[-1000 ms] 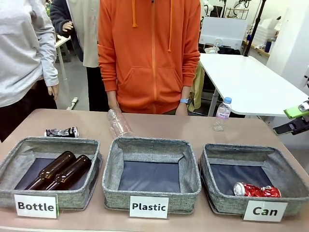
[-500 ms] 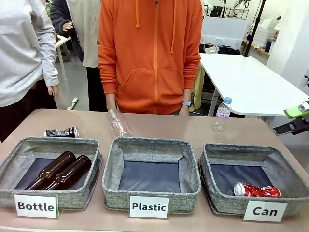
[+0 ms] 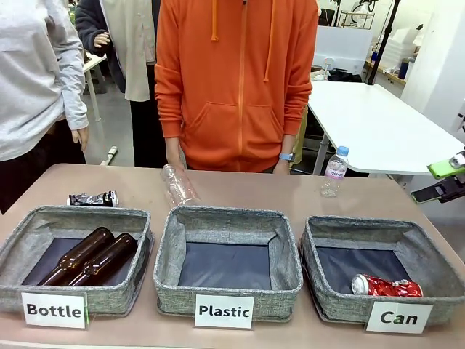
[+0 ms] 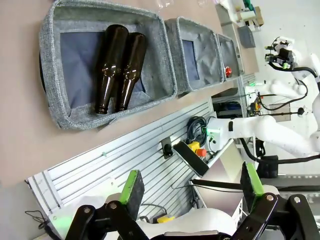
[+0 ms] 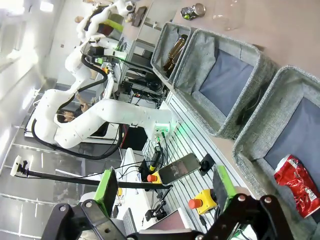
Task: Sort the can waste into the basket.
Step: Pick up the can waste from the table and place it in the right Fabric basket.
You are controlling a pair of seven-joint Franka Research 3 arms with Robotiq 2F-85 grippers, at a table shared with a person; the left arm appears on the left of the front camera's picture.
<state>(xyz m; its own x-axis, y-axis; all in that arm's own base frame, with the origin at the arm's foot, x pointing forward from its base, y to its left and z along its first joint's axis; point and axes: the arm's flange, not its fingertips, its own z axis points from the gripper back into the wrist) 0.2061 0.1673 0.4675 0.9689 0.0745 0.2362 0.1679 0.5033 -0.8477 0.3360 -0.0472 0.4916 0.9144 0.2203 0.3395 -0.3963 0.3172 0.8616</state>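
A crushed red can lies in the front of the grey basket labelled "Can" at the right; the right wrist view also has this can inside the basket. The silver-and-black can lies on the table behind the "Bottle" basket, and it turns up small in the right wrist view. My right gripper hangs open at the right edge, beyond the Can basket, its jaws empty. My left gripper is open and empty, off the table's near side.
The "Plastic" basket stands in the middle. The "Bottle" basket at the left holds two brown bottles. A clear plastic bottle lies behind the middle basket, a small one stands at the right. A person in orange stands opposite.
The person in the orange hoodie has shifted a little to the right. Grippers, cans and baskets have not moved.
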